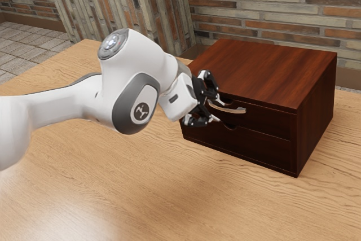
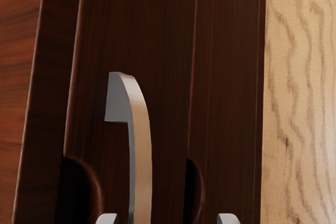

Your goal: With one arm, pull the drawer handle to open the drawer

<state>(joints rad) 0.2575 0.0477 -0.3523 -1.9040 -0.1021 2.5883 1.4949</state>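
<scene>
A dark wooden cabinet (image 1: 265, 69) with two drawers stands on the table. The upper drawer (image 1: 265, 118) carries a curved grey metal handle (image 1: 232, 109) (image 2: 137, 145), and its front looks level with the cabinet's face. My black gripper (image 1: 212, 108) (image 2: 168, 219) is at the handle's end nearest the arm, one finger above the bar and one below. The fingertips (image 2: 107, 217) stand well apart with the bar between them, closer to one tip. The gripper is open.
The lower drawer (image 1: 254, 142) sits under the upper one, with a notch in its top edge. The wooden table (image 1: 169, 196) stretches wide in front of the cabinet. A brick wall (image 1: 271, 4) stands behind.
</scene>
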